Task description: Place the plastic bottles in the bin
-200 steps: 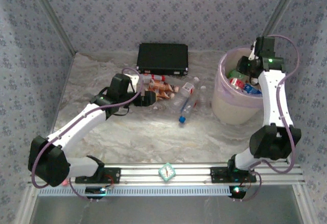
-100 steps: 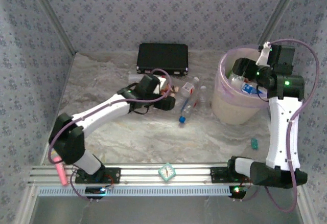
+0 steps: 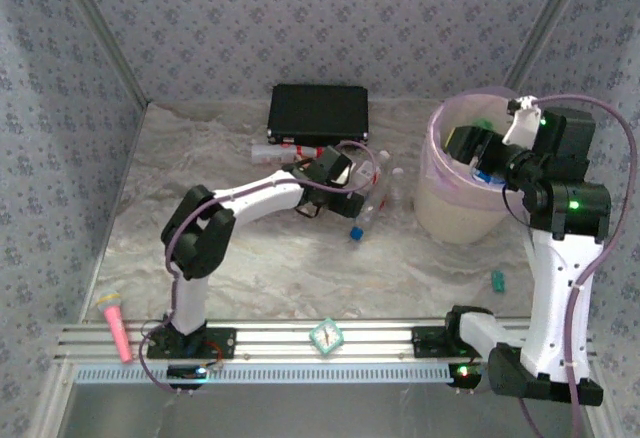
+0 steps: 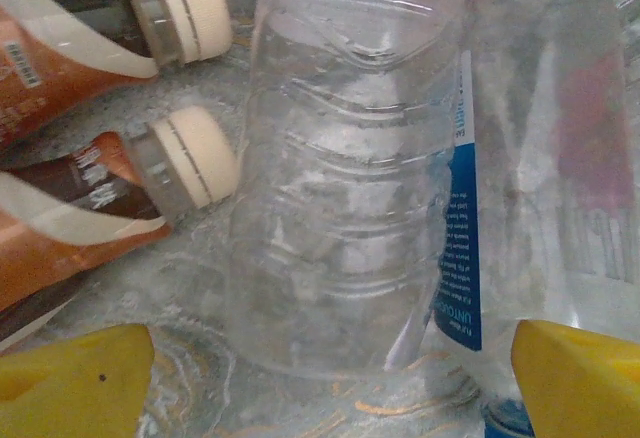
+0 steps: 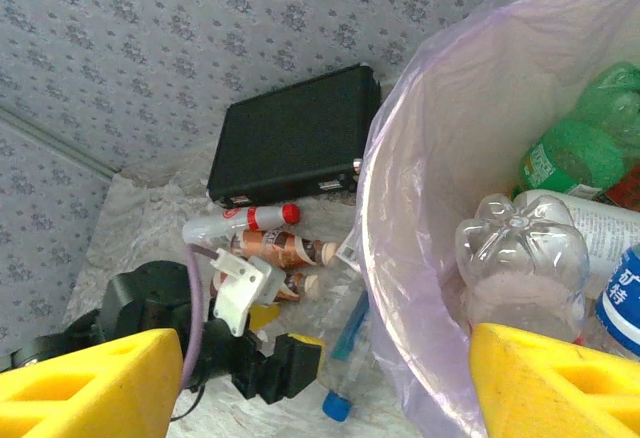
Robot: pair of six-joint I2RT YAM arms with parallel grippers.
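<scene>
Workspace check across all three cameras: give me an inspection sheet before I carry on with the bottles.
Surface: marbled grey-white table cover, wrinkled.
Job's things: clear plastic bottles and orange-brown cream-capped bottles lie together mid-table; round cream-white bin with lavender liner, far right, holds a green bottle and a petal-based clear bottle, among others.
Clutter: flat black rectangular case at the back; pink stick-like object front left; small teal item by the right arm.
Grippers: left gripper open, straddling a ribbed clear bottle; right gripper open at the bin's rim.
Cables: purple cable loops off the left arm; no snag seen.
Surroundings: floral-patterned walls; aluminium rail at the near edge.
</scene>
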